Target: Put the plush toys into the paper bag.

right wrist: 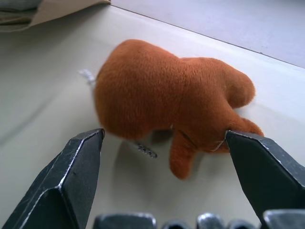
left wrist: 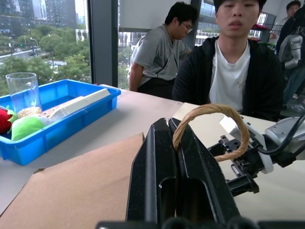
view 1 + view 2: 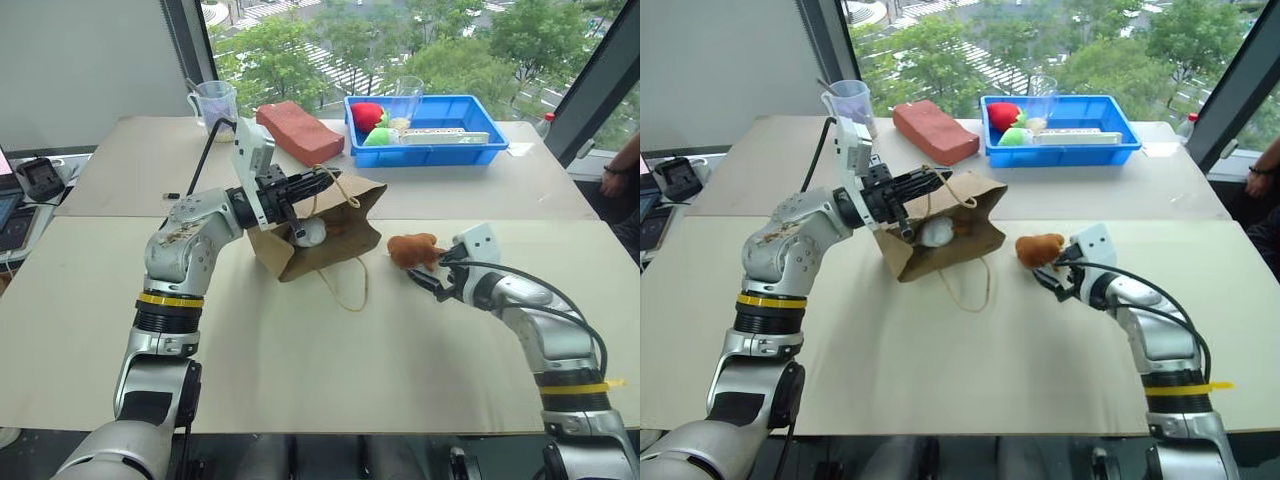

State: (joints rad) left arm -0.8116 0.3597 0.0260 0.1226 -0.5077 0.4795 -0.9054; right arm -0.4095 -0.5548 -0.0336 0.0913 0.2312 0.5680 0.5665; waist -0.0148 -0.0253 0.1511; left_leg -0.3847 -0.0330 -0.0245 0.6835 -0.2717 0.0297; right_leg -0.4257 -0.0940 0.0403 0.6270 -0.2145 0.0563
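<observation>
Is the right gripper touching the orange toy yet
Cannot tell. In the right wrist view the right gripper has open jaws on either side of the orange toy; one tip meets the toy's paw in the picture, but contact isn't plain.

The near half of the table (image 3: 300,380) is bare, so a gripper could pass there. Mid-table the bag (image 3: 335,240) stands in the way, mouth held up by the left gripper (image 3: 318,187). The orange toy (image 3: 412,249) lies just right of it, the right gripper (image 3: 437,272) beside it. Far off, a brick (image 3: 299,131), cup (image 3: 214,103) and blue bin (image 3: 440,150) crowd the edge.
</observation>
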